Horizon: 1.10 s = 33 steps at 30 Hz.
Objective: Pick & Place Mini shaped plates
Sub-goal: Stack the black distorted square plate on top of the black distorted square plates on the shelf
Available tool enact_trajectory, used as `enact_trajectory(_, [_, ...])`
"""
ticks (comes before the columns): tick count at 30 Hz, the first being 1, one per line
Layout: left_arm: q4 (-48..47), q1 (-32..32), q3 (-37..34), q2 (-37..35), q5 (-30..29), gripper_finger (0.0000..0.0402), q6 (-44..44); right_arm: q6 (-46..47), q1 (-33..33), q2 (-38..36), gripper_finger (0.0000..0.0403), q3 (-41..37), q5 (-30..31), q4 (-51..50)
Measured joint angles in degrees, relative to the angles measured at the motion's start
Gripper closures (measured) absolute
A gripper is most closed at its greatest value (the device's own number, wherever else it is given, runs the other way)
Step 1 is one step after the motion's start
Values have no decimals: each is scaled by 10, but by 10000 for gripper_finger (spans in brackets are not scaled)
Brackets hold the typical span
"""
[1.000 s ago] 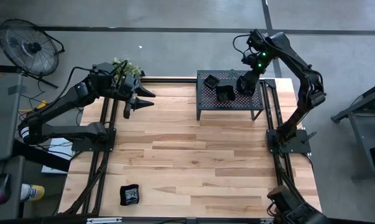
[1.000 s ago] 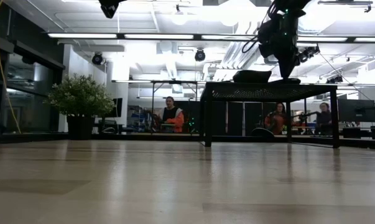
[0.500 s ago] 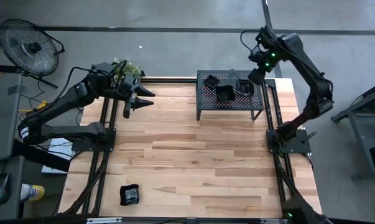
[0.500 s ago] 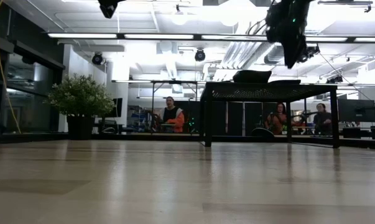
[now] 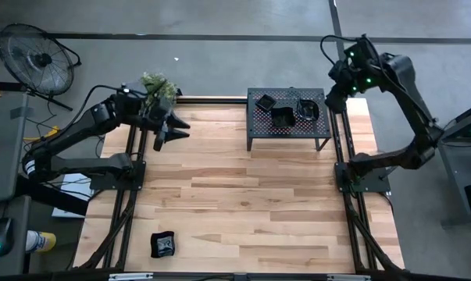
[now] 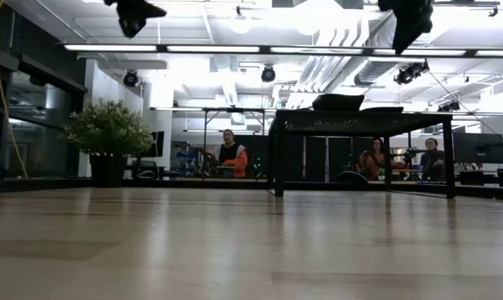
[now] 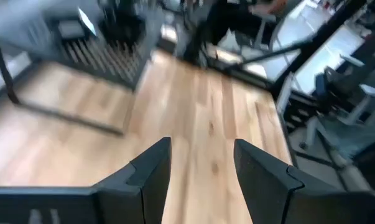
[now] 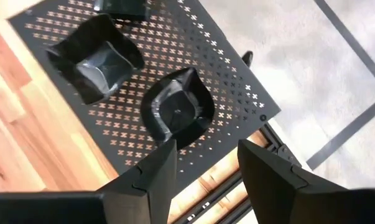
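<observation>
From above, the right gripper (image 5: 334,84) hangs beyond the far right corner of the perforated rack (image 5: 255,119), its fingers spread and holding nothing. Just beside it, on the rack top, lie three mini shaped plates (image 5: 283,117), spread from its left end to past the middle. The left gripper (image 5: 166,130) hovers over the far left edge of the wooden table (image 5: 235,211), also parted and empty, with a potted plant (image 5: 158,84) just behind it. Well away from both claws, near the front left corner, lies one more small dark dish (image 5: 163,245).

At table height, the rack stands on its legs with the plates showing as low dark shapes on top; both claws sit high above. People sit in the room behind.

The left wrist camera looks past its two separated fingers (image 7: 151,174) across bare wood toward the blurred rack.

The right wrist camera shows its fingers (image 8: 156,177) wide apart, directly over the rack's corner. A glossy black plate with a wavy, pointed rim (image 8: 176,109) lies just ahead of them, a squarer folded-rim one (image 8: 95,57) farther on, and a third is cut off at the edge.
</observation>
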Motion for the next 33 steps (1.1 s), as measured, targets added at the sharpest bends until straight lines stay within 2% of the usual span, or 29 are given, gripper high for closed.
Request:
enact_trajectory(3, [-51,-20,0,0,-5,229,-12,2,20,-11,236,0,0,0])
enact_trajectory(8, [-132,-91,0,0,-59,229,-48,3,51,-24,235,0,0,0])
enact_trajectory(13, [-164,-180,0,0,-129,229,-112,2,72,-32,235,0,0,-1])
enact_trajectory(20, [-187,-302,0,10,-193,229,-193,0,99,-34,234,0,0,-2])
enact_trajectory(25, [-217,-390,-8,28,-199,229,-256,-7,118,-34,235,0,0,-3])
enact_trajectory(33, [-200,-536,-81,75,-195,229,-388,-13,151,-34,237,0,0,-3])
